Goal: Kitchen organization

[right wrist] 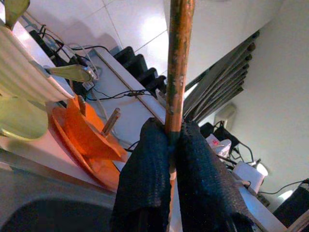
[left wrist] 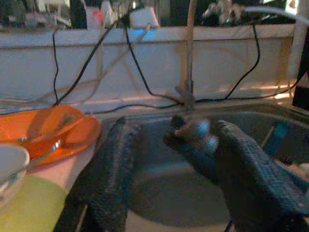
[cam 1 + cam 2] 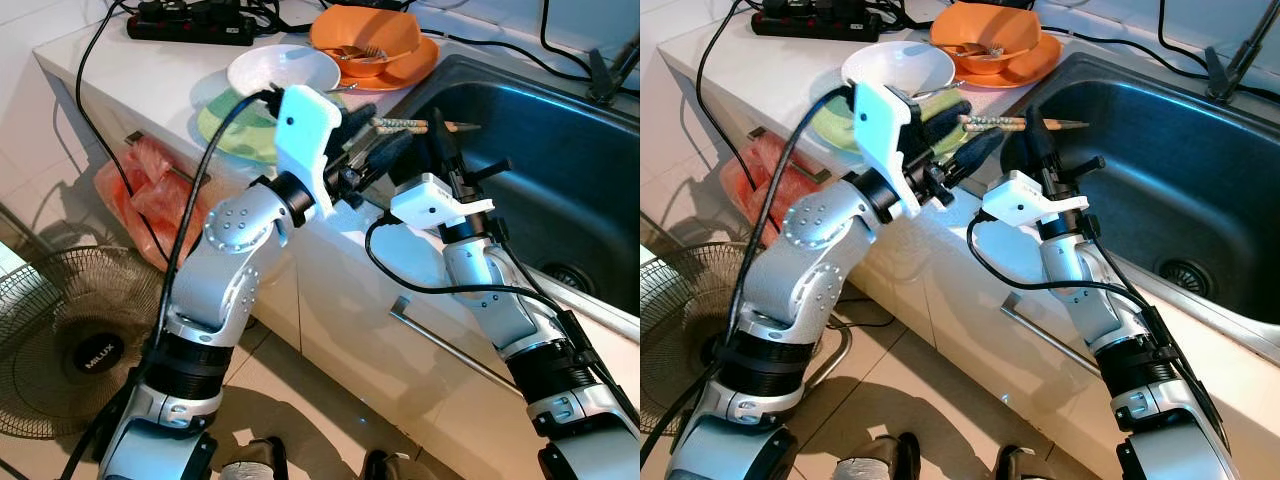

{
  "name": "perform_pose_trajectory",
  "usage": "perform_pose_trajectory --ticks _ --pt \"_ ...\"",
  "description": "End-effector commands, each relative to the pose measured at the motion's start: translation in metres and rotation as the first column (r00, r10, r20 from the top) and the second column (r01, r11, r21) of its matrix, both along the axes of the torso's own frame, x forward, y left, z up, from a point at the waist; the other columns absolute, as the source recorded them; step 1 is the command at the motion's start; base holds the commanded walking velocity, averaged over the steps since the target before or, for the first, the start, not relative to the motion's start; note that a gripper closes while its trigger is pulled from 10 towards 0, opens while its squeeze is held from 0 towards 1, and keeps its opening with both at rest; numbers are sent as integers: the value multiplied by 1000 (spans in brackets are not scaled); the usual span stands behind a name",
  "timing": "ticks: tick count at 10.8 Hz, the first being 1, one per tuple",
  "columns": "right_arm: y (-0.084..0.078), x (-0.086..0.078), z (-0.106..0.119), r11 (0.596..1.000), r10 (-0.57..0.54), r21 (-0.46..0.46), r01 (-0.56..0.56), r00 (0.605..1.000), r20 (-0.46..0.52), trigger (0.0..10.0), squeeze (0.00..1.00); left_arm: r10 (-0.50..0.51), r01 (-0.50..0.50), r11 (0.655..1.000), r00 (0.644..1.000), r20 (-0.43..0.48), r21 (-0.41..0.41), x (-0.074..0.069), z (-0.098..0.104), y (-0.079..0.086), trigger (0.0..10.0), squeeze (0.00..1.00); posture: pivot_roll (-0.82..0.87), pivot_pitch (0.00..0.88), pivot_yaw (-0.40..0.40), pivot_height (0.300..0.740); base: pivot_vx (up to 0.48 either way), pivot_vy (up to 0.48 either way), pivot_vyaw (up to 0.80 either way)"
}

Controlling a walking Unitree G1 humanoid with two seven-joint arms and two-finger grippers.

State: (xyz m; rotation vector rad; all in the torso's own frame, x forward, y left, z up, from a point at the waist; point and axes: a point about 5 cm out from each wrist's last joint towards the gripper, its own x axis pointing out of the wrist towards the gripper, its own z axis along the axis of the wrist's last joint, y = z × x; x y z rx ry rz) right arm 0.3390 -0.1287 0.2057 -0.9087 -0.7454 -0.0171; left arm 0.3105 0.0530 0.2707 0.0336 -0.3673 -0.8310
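Observation:
A pair of wooden chopsticks [image 3: 425, 125] is held level over the near rim of the steel sink [image 3: 560, 170]. My right gripper [image 3: 1040, 128] reaches up from below, shut on them; in the right wrist view its black fingers [image 1: 145, 164] pinch the brown stick [image 1: 177, 58]. My left gripper [image 3: 390, 124] is open at the counter edge, and the sticks' blunt ends lie between its two fingers. The left wrist view is blurred, with a dark end [image 2: 190, 133] between the spread fingers [image 2: 116, 164].
On the counter stand a white bowl [image 3: 283, 70] on a green plate [image 3: 225, 125], and an orange bowl on plates [image 3: 375, 40] with a fork. A power strip [image 3: 190, 22] with cables lies behind. The faucet [image 3: 610, 70] is at the back right. A floor fan [image 3: 70, 340] and an orange bag [image 3: 140, 195] sit below.

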Motion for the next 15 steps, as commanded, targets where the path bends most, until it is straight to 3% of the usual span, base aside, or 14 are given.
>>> perform_pose_trajectory --ticks 1,4,7,10,11,14,15 --pt "-3 1 -4 1000 -13 9 13 1000 -20 0 0 -31 32 999 999 37 -20 -5 7 -2 10000 0 82 149 33 740 0 0 0" --pt "-7 4 -7 998 -45 30 47 997 -56 0 0 -88 91 994 995 43 -55 -13 10 -3 10000 0 83 149 32 740 0 0 0" --pt "-26 13 -7 955 -86 268 130 982 -168 0 0 -84 87 993 996 41 -82 -16 11 3 10000 0 85 153 28 740 0 0 0" --pt "-39 18 -3 873 -64 457 169 969 -237 0 0 49 -39 980 998 48 -198 -6 20 16 10000 0 85 157 27 740 0 0 0" --pt "-46 22 6 759 -16 626 181 966 -259 10000 0 177 -168 958 984 17 -234 5 14 29 10000 0 81 157 27 740 0 0 0" --pt "-60 26 13 565 56 799 204 957 -284 10000 0 244 -253 946 967 -67 -201 13 -9 34 10000 0 77 157 26 740 0 0 0" --pt "-61 26 11 553 65 805 215 952 -299 10000 0 254 -267 949 963 -94 -169 16 -21 33 10000 0 72 156 25 740 0 0 0"
